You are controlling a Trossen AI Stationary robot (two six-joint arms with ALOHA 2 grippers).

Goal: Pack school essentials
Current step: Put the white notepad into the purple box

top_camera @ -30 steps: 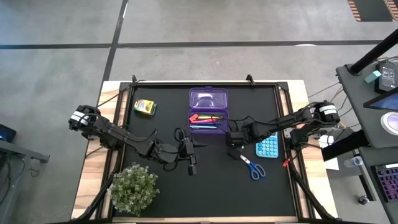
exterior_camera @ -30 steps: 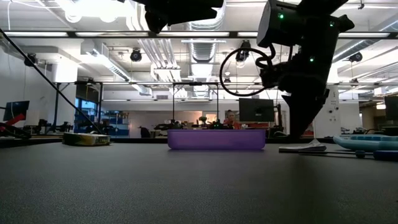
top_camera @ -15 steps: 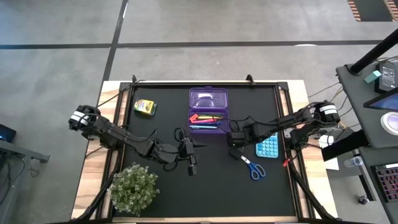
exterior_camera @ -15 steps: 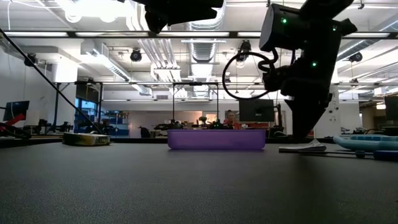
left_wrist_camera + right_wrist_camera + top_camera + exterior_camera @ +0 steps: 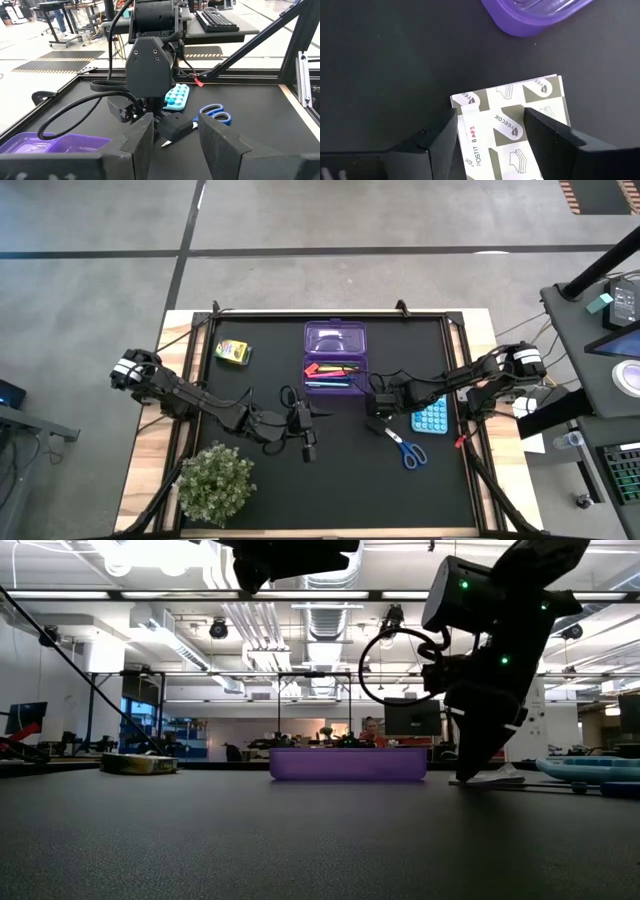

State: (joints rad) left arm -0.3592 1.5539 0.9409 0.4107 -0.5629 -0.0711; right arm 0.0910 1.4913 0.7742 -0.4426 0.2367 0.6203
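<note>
The white patterned square [image 5: 510, 110] lies flat on the black mat, near the open purple pencil box [image 5: 334, 355]. Several coloured pens [image 5: 333, 370] lie in the box. My right gripper [image 5: 492, 135] is open and points down over the square, one finger above each side of it. In the low view it [image 5: 467, 772] reaches almost to the mat. The blue-handled scissors [image 5: 405, 447] and the yellow-green crayon box [image 5: 232, 351] rest on the mat. My left gripper [image 5: 175, 145] is open and hovers at mid-table [image 5: 318, 414], facing the right arm. My right gripper comes at the white patterned square [image 5: 485, 100] from above, slanting, with its fingers [image 5: 440, 140] spread over the square's two sides. I cannot tell whether they touch it. The square lies flat on the mat.
A light-blue keypad-like block [image 5: 430, 416] lies beside the scissors, right of my right gripper. A bushy potted plant [image 5: 215, 480] stands at the near left corner. The table frame [image 5: 330, 313] rims the mat. Bare mat stretches along the near edge between plant and scissors.
My right gripper has tipped from nearly upright to slanting, and its fingertips have come lower, closer to the white patterned square. The square has stayed where it was.
</note>
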